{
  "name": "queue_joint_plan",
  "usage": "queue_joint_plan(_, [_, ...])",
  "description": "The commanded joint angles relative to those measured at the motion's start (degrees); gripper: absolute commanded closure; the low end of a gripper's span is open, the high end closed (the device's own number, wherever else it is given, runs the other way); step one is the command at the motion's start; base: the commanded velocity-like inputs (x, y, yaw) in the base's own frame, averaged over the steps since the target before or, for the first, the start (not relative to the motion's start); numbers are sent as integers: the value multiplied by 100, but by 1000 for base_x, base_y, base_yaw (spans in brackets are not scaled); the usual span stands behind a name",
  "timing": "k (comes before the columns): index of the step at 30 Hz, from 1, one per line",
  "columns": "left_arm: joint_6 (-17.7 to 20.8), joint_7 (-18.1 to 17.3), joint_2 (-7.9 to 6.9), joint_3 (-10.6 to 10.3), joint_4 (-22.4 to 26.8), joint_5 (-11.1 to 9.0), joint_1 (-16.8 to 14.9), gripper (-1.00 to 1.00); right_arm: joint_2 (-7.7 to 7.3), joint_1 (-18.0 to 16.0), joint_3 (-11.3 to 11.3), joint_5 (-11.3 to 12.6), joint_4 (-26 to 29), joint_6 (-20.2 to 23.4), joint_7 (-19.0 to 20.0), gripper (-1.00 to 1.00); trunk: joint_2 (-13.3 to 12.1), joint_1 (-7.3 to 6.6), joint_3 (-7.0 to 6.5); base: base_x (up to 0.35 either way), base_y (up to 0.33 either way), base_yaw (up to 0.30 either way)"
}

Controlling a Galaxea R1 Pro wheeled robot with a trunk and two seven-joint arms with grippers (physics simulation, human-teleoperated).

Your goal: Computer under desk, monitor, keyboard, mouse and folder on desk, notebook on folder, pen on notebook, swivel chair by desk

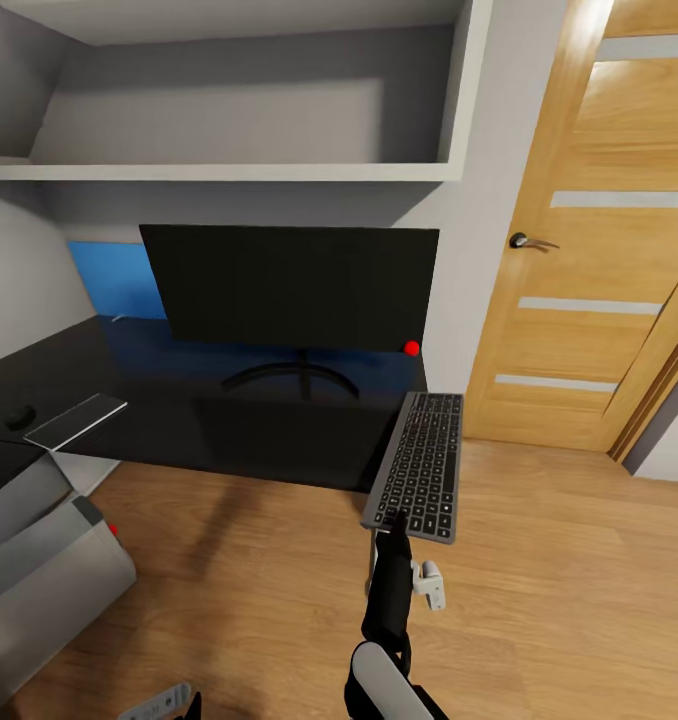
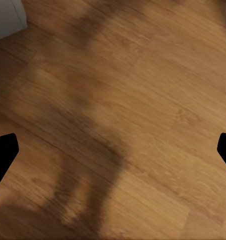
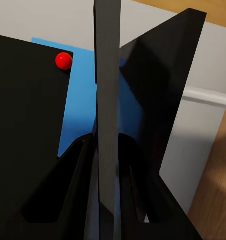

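keyboard: the keyboard (image 1: 417, 466) is hanging out in the air off the near right corner of the surface (image 1: 179, 400), long axis running near to far, its far end just reaching over that corner. It's being gripped by its near short edge, which I'm guessing is so the rest can slide onto the surface with the arm staying clear of the edge.

right end effector: the right end effector (image 1: 396, 523) is pinching that near edge, fingers closed down to the thickness of the board. In the right wrist view the keyboard (image 3: 107, 115) is showing edge-on, running straight up between the two fingers (image 3: 78, 175).

monitor: the monitor (image 1: 291, 285) is already sitting on the surface against the far wall, so the open spot in front of its stand looks like where the keyboard is heading.

left end effector: the left end effector (image 2: 113, 150) is pointing down at the wood floor (image 2: 123, 100), fingertips spread wide and holding nothing.

other stuff: a thin grey slab (image 1: 76, 420) is lying at the left near edge of the surface with a small dark lump (image 1: 20, 416) beside it; can't tell what either is.
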State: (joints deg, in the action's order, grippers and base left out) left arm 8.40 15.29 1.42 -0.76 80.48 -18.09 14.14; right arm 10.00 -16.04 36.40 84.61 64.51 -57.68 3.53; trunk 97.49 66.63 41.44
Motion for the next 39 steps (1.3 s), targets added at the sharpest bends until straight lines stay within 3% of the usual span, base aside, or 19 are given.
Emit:
queue_joint_plan(1, [21, 35, -1, -6, 12, -45, 1, -100, 0, -4, 13, 250, -5, -24, 32, 100, 2, 0, 4, 0, 0, 0])
queue_joint_plan(39, [6, 17, -9, -20, 3, -35, 1, -100, 0, -4, -5, 249, -9, -73, 28, 100, 2, 0, 4, 27, 11, 0])
